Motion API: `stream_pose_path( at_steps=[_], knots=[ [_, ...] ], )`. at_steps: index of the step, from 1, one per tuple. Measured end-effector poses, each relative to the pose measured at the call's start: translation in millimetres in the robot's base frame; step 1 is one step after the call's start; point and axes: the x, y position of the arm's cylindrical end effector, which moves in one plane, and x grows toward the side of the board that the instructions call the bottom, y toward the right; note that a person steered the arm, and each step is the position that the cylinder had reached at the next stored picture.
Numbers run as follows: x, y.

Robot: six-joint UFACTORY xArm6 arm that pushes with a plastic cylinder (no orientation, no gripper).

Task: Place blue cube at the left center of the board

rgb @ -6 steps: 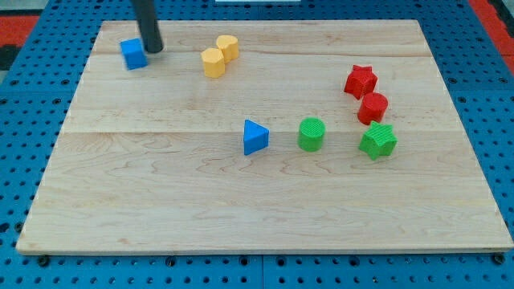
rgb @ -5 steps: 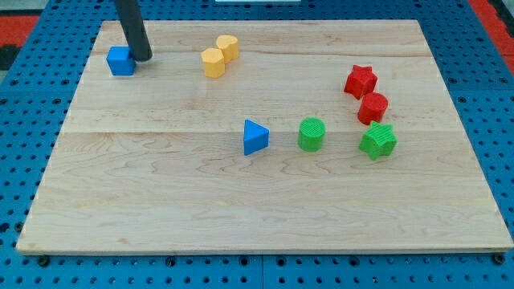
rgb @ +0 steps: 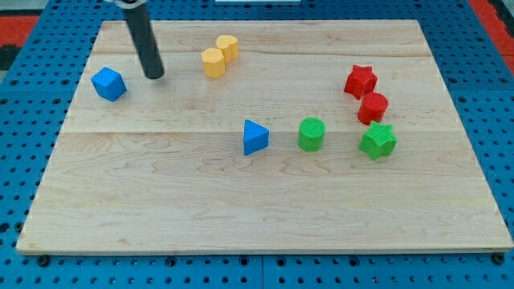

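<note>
A wooden tabletop (rgb: pixel 265 201) is seen lying on a blue pegboard (rgb: pixel 24 160). The blue cube (rgb: pixel 108 83) is found near the view's left edge, in the upper part of the board, turned at an angle so a corner faces the view's bottom. My tip (rgb: pixel 155 76) is placed just to the view's right of the blue cube, with a clear gap between them; no contact is shown. The dark rod rises from the tip toward the view's top and leans slightly left.

No claw is carried by this arm, so nothing is gripped and no opening can be reported; only the rod is seen.

Two yellow blocks (rgb: pixel 219 55) are set touching each other near the view's top, to the right of the tip; their exact shapes cannot be made out. A blue triangular block (rgb: pixel 255 137) is located near the middle of the board. A green cylinder (rgb: pixel 312 134) is placed just to its right, apart from it. A green star (rgb: pixel 378 140) is found further right. Above it, a red cylinder (rgb: pixel 373 107) is seen, touching or nearly touching the green star, and a red star (rgb: pixel 361 81) sits right above the red cylinder, close against it.
</note>
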Motion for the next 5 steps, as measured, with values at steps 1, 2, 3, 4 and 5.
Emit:
stream_pose_path(
  at_steps=[1, 2, 3, 4, 5],
  knots=[
    [0.0, -7.8],
    [-3.9, -51.1],
    [-22.2, -75.3],
    [-0.5, -82.9],
    [42.9, -82.9]
  ],
)
